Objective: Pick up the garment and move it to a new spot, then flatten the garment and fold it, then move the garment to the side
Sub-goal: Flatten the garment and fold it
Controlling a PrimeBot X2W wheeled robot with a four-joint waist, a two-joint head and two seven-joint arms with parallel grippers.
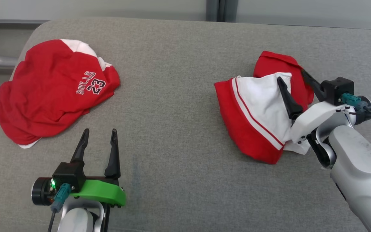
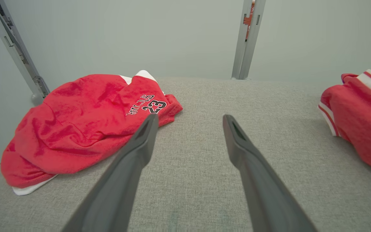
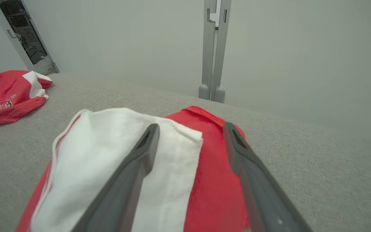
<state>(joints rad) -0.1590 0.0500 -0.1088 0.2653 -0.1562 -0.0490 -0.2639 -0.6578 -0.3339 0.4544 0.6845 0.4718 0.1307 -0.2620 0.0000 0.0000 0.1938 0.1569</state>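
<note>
On my far left a red Bulls 23 jersey [image 1: 56, 90] lies in a loose heap near the corner of the grey cushion [image 1: 179, 135]. My left gripper [image 1: 99, 131] hovers just beside the jersey's near edge without touching it. Its fingers are spread wide, with nothing between them but bare fabric surface.

Well apart, on the right, sits the red-and-white garment [image 1: 256, 112], bunched up with its white panel folded over the red. My right gripper [image 1: 291, 74] is over it, jaws fully apart and holding nothing. In the right wrist view one finger lies across the white panel and the other across the red cloth. I can't tell whether the tips are actually touching the cloth.

I take this bundle to be the piece in hand, and the step to be the first pick-up, since it is not yet flattened or folded. Next I'd need to press down, pinch a thick fold, lift it, and carry it to the open middle of the cushion.
</note>
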